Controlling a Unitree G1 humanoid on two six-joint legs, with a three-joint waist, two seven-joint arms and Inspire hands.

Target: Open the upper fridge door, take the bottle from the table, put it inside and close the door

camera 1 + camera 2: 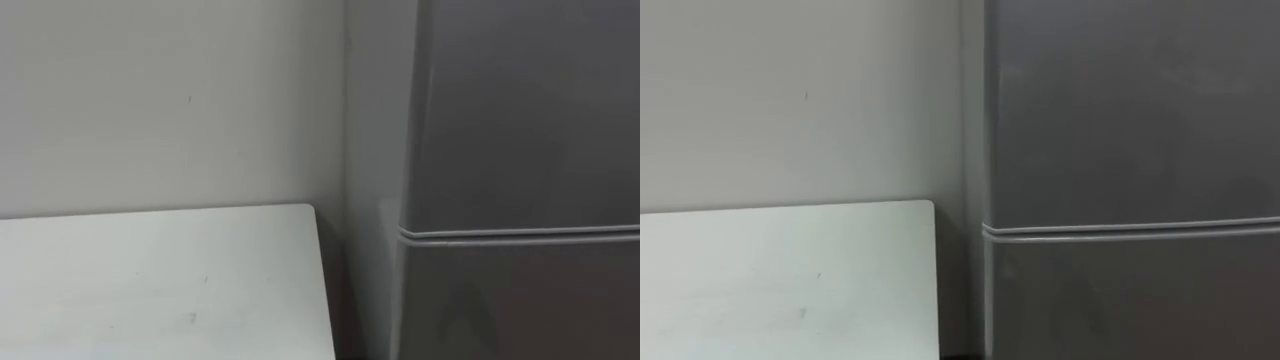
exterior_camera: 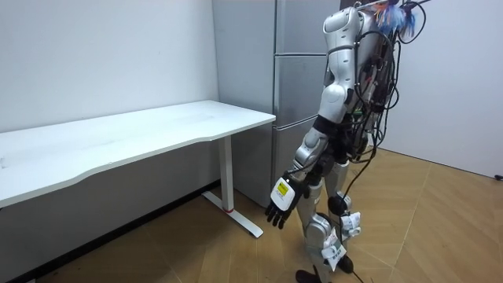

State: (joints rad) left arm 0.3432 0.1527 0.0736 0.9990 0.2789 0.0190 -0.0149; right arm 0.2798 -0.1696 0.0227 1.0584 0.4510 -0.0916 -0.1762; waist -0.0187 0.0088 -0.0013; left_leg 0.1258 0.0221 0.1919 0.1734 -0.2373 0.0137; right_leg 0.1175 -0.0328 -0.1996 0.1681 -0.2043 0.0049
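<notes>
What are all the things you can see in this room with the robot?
tall grey metal fridge: one, grey, against the wall just right of the table in the eye views, upper and lower doors both shut, the robot standing before it
long white flat-topped table: one, white top and legs, along the wall, its end next to the fridge
plain white wall: one, white, behind the table
brown wooden floor: one, light brown, under the table and the robot
left hand: one, black fingers, hanging open beside the robot's leg
</notes>
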